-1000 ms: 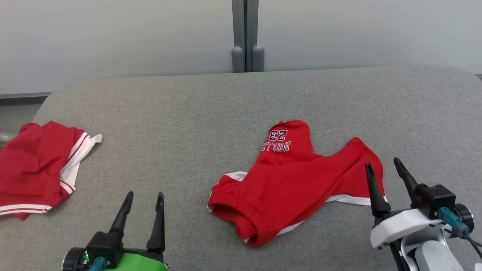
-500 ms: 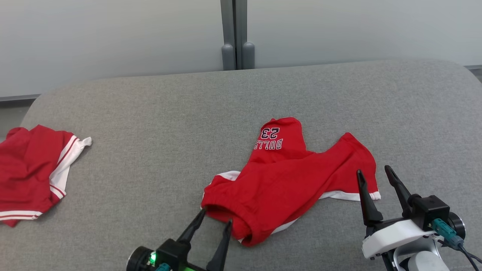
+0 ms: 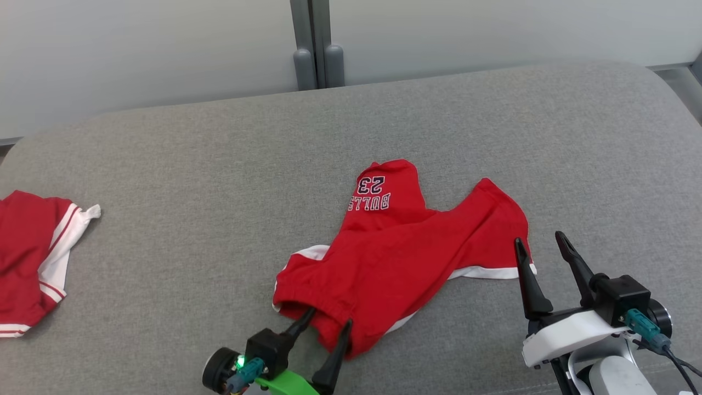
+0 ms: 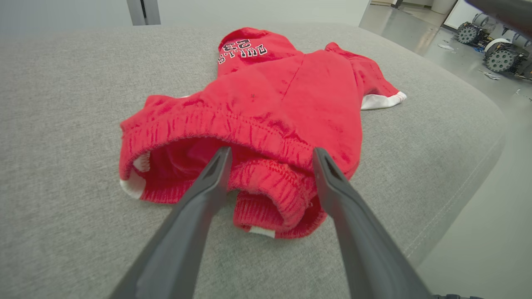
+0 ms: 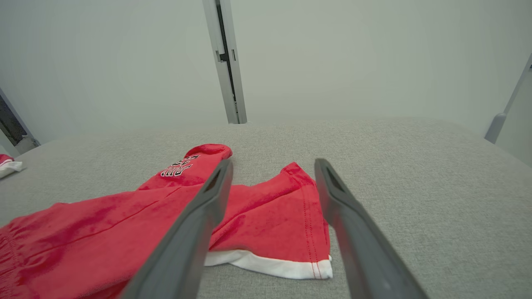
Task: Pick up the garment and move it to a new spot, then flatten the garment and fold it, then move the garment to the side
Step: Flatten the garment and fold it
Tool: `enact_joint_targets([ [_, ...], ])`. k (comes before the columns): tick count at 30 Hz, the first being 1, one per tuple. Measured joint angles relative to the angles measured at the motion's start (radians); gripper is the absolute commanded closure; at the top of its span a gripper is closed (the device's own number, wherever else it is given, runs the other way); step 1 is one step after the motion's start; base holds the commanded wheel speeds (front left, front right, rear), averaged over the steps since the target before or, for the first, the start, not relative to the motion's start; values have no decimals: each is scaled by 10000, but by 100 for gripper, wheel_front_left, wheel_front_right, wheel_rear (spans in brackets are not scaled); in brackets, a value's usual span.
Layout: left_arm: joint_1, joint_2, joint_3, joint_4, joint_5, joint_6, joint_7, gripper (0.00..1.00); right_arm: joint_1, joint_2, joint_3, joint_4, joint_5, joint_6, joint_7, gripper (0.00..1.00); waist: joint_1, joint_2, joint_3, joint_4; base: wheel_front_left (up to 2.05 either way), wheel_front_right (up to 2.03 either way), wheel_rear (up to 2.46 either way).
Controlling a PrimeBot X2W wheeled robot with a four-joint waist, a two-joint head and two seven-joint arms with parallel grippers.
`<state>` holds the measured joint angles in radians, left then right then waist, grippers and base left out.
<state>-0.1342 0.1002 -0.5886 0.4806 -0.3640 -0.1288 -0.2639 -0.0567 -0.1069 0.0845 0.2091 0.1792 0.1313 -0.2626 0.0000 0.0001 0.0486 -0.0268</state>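
Shorts (image 3: 406,247), red with white trim, lie crumpled right of centre on the grey cushion (image 3: 181,164), waistband toward me. I see my left claw (image 3: 329,318) spread wide at that waistband, with the bunched elastic between its fingers but not pinched. My right claw (image 3: 538,239) is also apart and hovers over the white-hemmed leg end on the right, gripping nothing. A second red garment (image 3: 27,258) lies well apart at the cushion's left edge.

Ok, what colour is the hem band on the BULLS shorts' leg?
White, on the red shorts; the hem band shows best in the right wrist view.
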Motion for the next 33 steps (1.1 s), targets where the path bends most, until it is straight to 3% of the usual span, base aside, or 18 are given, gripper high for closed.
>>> enact_joint_targets([
  [6, -690, -54, -90, 144, -228, 0, 0, 0, -75, 2, -71, -27, 8, 0, 0, 0, 0, 0, 288, -288, 0, 0, 0],
  [7, -760, -58, -86, 165, -257, 0, 0, 39, -76, 2, -75, -31, 8, 0, 0, 0, 0, 0, 321, -316, 0, 0, 0],
  [8, -848, -52, -46, 188, -322, 0, 0, 65, -76, 4, -77, -31, 8, 0, 0, 0, 0, 0, 360, -346, 0, 0, 0],
  [9, -959, -17, 31, 213, -332, -2, 0, 100, -76, 8, -79, -36, 8, 0, 0, 0, 0, 0, 398, -369, 0, 0, 0],
  [14, -1611, 226, 451, 201, -322, -2, 0, 100, -116, 29, -96, -90, -21, 0, 0, 0, 0, 0, 565, -409, 0, 0, 0],
  [21, -3222, 999, 516, 288, -117, -2, 0, 100, -398, 0, -94, -107, -27, 0, 0, 0, 0, 0, 900, -478, 0, 0, 0],
  [31, -4862, 1592, 334, 2063, -594, -2, 0, 100, -658, 31, -82, 63, -54, 0, 0, 0, 0, 0, 1453, -996, 0, 0, 0],
  [32, -4895, 1590, 383, 2265, -604, -2, 0, 86, -670, 33, -88, 65, -58, 0, 0, 0, 0, 0, 1509, -1048, 0, 0, 0],
  [33, -4918, 1576, 435, 2422, -629, -2, 0, 40, -682, 46, -94, 65, -61, 0, 0, 0, 0, 0, 1558, -1093, 0, 0, 0],
])
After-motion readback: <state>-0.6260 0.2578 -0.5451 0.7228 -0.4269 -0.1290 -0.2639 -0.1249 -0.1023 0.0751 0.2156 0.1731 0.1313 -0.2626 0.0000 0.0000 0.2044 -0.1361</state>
